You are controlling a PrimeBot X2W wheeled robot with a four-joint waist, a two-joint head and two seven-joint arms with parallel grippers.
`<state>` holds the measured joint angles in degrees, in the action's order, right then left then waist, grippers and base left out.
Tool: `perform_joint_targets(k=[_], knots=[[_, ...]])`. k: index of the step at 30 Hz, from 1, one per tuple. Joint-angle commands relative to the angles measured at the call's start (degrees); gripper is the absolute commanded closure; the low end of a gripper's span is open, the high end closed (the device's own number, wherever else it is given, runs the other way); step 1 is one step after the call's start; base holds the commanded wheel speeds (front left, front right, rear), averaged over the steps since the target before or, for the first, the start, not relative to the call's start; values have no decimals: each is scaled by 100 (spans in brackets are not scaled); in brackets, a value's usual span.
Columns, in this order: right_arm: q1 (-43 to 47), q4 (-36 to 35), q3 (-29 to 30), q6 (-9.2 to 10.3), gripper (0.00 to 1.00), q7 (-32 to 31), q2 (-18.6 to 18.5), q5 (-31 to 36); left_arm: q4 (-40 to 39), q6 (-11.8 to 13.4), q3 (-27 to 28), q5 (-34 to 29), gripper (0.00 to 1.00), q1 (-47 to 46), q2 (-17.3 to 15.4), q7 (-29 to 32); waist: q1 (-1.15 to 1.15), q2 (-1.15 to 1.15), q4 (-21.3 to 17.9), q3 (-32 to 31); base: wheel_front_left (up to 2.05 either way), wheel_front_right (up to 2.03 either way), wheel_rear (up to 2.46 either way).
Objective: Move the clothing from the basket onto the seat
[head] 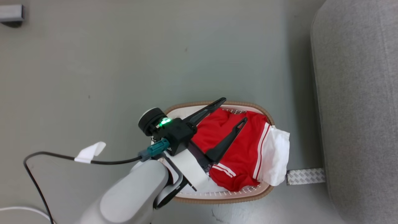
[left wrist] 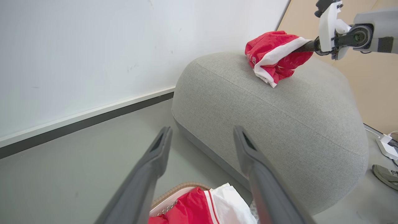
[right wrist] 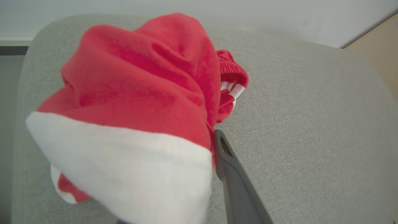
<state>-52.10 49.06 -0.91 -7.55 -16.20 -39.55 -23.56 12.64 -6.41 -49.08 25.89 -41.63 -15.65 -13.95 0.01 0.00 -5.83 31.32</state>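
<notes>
While the left gripper hangs wide open and empty over the basket, a red garment lies inside, its white panel spilling over the right rim. On the seat top, the right gripper is letting go of a bunched garment.

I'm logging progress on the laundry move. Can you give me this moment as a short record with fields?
left end effector: open, holding nothing, above the basket
right end effector: opening to release the garment
garment on seat: red with white trim, bunched at the top of the seat
clothing in basket: red with white stripes, white panel draped over the rim
</notes>
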Motion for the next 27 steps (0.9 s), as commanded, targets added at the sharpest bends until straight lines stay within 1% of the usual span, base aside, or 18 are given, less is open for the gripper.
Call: perform_joint_targets(k=[1,5,7,11,12,16,21,25,27], knots=[[140,29,-68,12,0,-71,20,-39,42,28,8,46,0,90,-29,-27,-1,0,-27,-108,0,0,0],[334,-109,-410,12,0,-387,70,-152,149,47,13,93,0,206,8,-66,-1,0,-95,-459,0,0,0],[506,-224,-637,12,0,-639,96,-308,212,74,18,130,0,295,37,-71,-1,0,-140,-695,0,0,0],[781,-727,-1099,12,0,-1037,-94,-597,319,134,74,231,0,505,105,-98,-1,0,-203,-1226,0,0,0],[781,-727,-1099,12,0,-1037,-94,-597,319,134,74,231,0,505,105,-98,-1,0,-203,-1226,0,0,0],[1095,-1259,-1382,13,0,-1190,-288,-841,416,231,201,302,0,754,131,-123,-1,0,-227,-1779,0,0,0],[1419,-1891,-1464,12,0,-1033,-482,-1143,460,400,478,458,0,1097,133,-118,-1,0,-158,-2409,0,0,0],[1751,-2324,-1354,12,0,-601,-472,-1404,384,574,842,569,0,1387,84,-118,-1,0,-33,-2797,0,0,0],[1948,-2520,-1409,12,0,-358,-434,-1336,356,668,1105,627,0,1609,20,-119,-1,0,-9,-2999,0,0,0]])
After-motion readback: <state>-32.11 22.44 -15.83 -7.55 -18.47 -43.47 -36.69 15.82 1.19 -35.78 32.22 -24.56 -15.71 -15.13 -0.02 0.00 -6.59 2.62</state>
